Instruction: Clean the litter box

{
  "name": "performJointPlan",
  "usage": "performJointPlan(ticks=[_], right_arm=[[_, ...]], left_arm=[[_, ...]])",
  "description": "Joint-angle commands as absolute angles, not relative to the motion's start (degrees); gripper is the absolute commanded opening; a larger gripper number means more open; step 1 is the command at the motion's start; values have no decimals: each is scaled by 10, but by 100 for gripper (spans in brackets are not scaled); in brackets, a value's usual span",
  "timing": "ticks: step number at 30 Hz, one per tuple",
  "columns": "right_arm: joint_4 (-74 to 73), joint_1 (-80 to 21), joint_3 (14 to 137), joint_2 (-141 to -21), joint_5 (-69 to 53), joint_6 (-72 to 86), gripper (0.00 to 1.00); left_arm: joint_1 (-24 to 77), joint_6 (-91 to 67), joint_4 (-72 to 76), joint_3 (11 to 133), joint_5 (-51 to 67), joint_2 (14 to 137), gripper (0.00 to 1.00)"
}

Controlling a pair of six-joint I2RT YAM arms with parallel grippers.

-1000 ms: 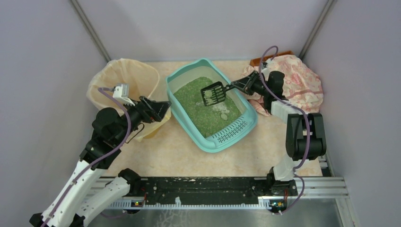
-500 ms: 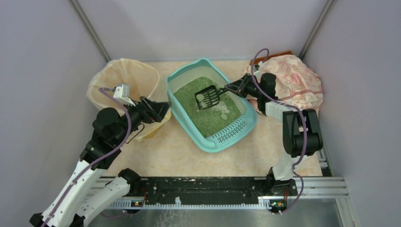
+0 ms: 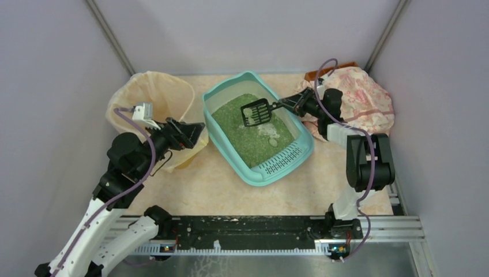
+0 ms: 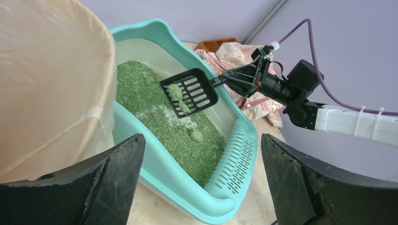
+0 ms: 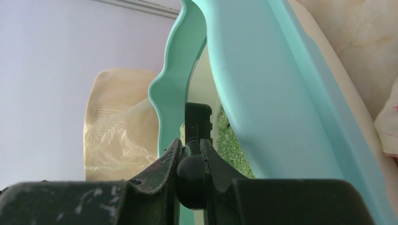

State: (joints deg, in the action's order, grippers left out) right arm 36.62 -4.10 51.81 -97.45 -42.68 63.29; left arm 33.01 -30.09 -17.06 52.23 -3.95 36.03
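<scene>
The litter box (image 3: 284,157) sits mid-counter toward the far edge, its grate end nearer the arms. The right gripper (image 3: 285,105) is clamped on the handle of a black slotted scoop (image 3: 256,112). It holds the scoop level above the green granules, likely so loose litter sifts through while the clumps stay. The left gripper (image 3: 197,134) hangs spread and empty beside the bag-lined bin (image 3: 151,95) at the far left corner, probably ready to steady it.

No legible txt, labels, brands or nos. anywhere in any view.
</scene>
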Motion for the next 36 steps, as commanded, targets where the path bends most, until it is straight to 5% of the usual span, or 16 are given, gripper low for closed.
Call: performJointPlan(ticks=[1, 36], right_arm=[[346, -58, 593, -923, -425, 635, 0], [70, -303, 1161, -1155, -361, 642, 0]], left_arm=[[332, -255, -181, 589, -89, 363, 98], [331, -275, -229, 573, -92, 272, 98]])
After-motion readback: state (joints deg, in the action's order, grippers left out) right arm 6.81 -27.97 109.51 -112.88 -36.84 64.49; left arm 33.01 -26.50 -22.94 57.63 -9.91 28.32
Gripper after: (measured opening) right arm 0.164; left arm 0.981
